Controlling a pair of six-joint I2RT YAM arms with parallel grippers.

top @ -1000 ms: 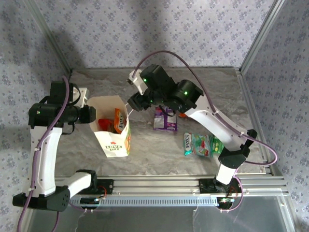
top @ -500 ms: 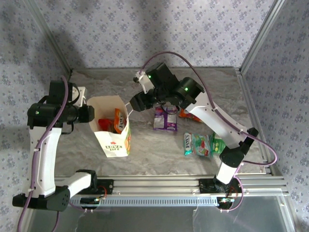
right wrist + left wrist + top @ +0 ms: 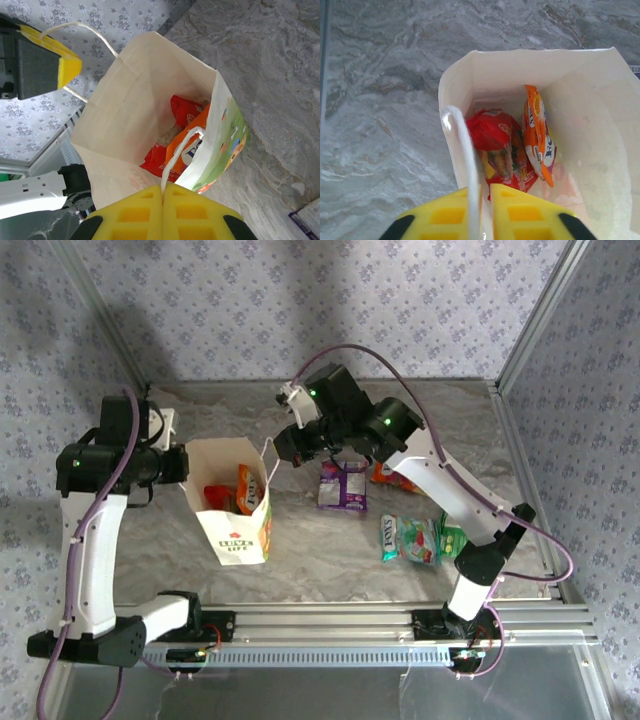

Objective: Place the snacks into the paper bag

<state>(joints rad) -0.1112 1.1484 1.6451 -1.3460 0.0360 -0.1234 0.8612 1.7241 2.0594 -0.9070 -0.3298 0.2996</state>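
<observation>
The bag (image 3: pixel 235 532) stands open on the table's (image 3: pixel 330 562) left, a red packet (image 3: pixel 496 142) and an orange packet (image 3: pixel 538 132) inside. Left gripper (image 3: pixel 485 194) and right gripper (image 3: pixel 162 192) each pinch a handle (image 3: pixel 177 150), holding the bag open. Next, both should keep hold and shift the bag.

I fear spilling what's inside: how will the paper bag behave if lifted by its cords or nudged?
The paper bag would probably lift easily: thin walls, just a red packet and an orange packet inside. Hung from limp cord handles pinched by the left fingers and right fingers, it may sway or sag. Pushed, it looks apt to tip, being tall.
</observation>
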